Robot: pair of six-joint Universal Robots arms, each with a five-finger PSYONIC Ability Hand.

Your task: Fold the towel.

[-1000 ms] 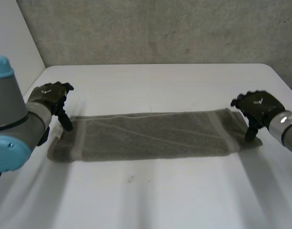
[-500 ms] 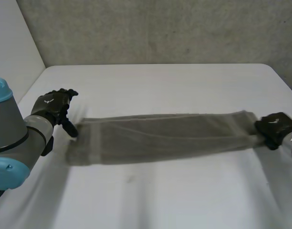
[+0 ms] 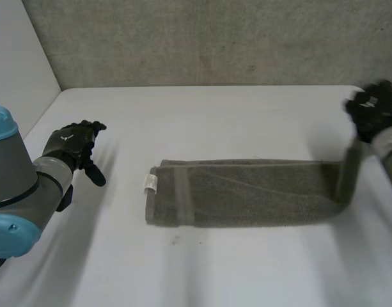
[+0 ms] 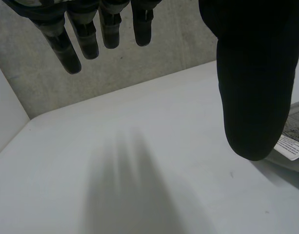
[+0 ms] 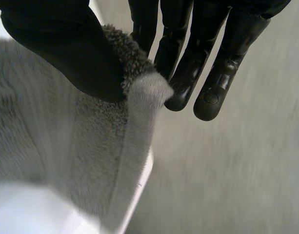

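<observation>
Since the left hand [image 3: 71, 142] let go, fingers straight, the long grey terry towel [image 3: 247, 201] has slid across the white counter [image 3: 215, 121] away from it; the right hand [image 3: 373, 112] pinches the towel's far end, raised, apparently ready to fold it over.

Open white table [image 3: 234, 115] surrounds the towel [image 3: 247, 195]: a wide gap separates its labelled end from the left hand [image 3: 71, 144]. The right hand [image 3: 373, 110] holds the opposite end raised, a sloping barrier near the table's edge.
</observation>
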